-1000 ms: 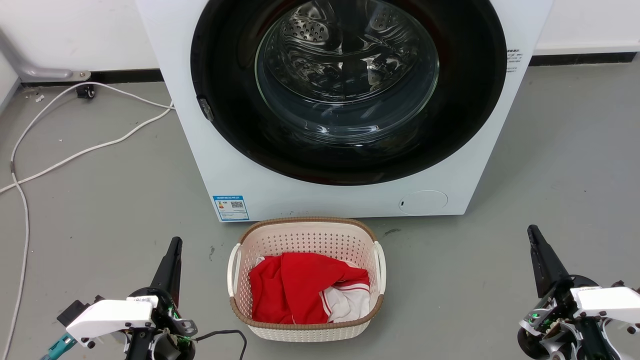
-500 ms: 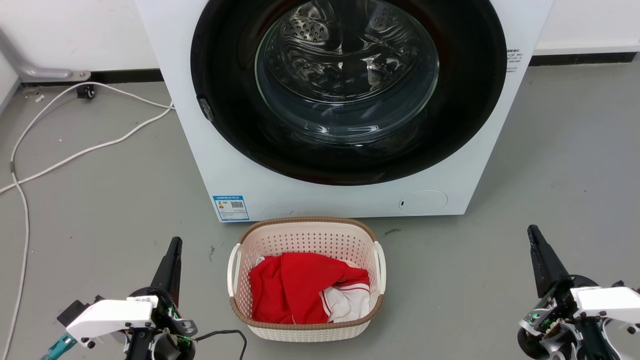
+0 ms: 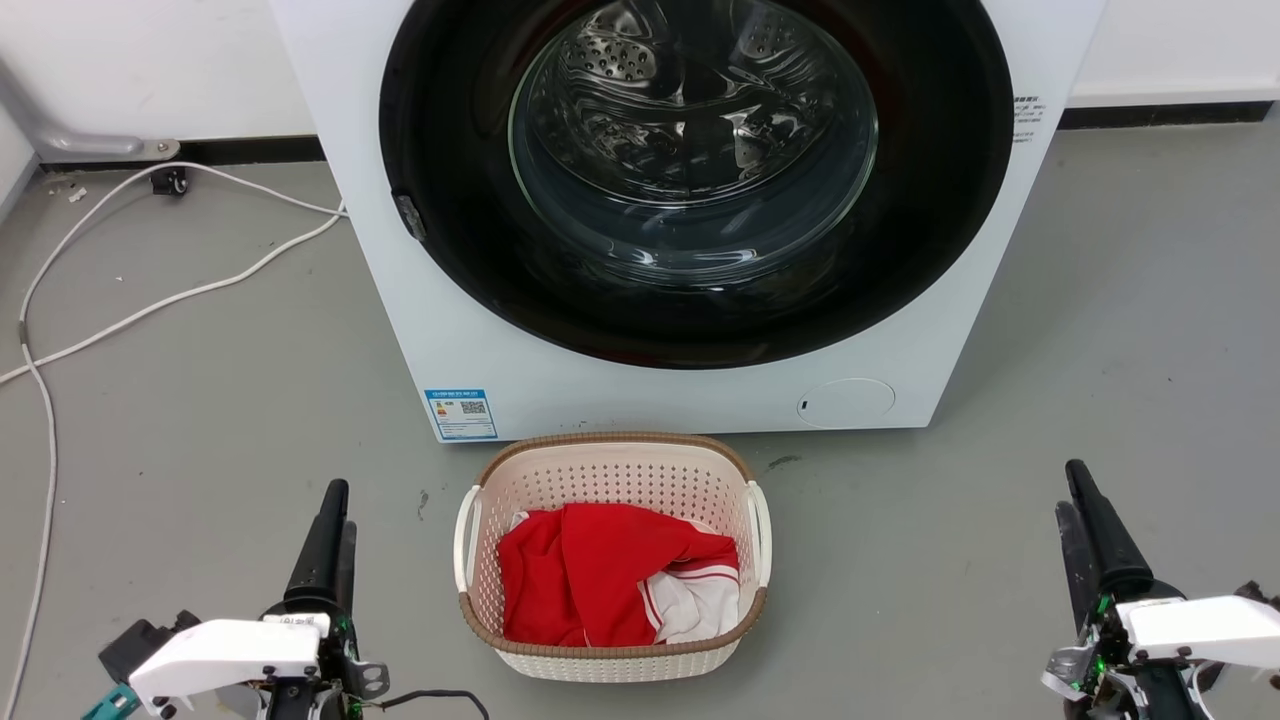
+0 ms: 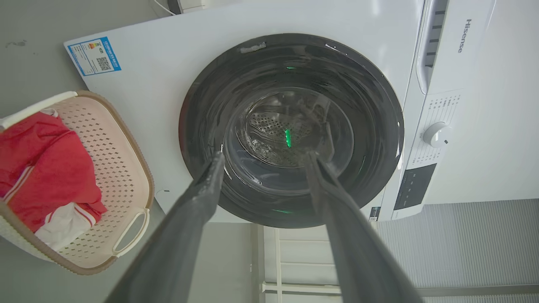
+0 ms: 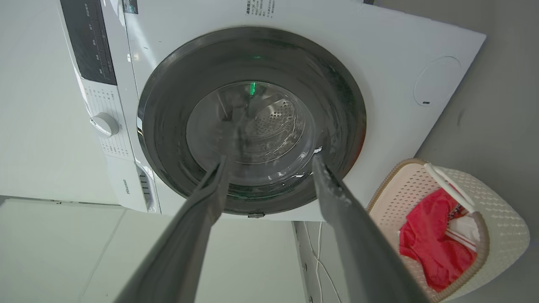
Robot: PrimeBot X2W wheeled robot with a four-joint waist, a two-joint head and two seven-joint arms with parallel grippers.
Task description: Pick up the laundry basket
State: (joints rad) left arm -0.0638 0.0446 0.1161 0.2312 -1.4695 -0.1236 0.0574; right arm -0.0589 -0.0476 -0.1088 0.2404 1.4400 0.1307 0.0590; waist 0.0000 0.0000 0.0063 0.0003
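On the grey floor (image 3: 200,400) the laundry basket (image 3: 612,438) stands just in front of the washing machine (image 3: 420,330). The left gripper (image 3: 340,505) and right gripper (image 3: 1068,487) flank it, well apart, fingers spread and empty, probably ready to reach its side handles (image 3: 462,540).

The left gripper (image 3: 338,505) is hovering at the lower left of the head view, its two dark fingers (image 4: 198,202) pointing forward and standing apart, gripping nothing. The right gripper (image 3: 1070,490) is hovering at the lower right, its fingers likewise spread and gripping nothing. The white left wrist (image 3: 225,648) and right wrist (image 3: 1205,618) are sitting low behind them.
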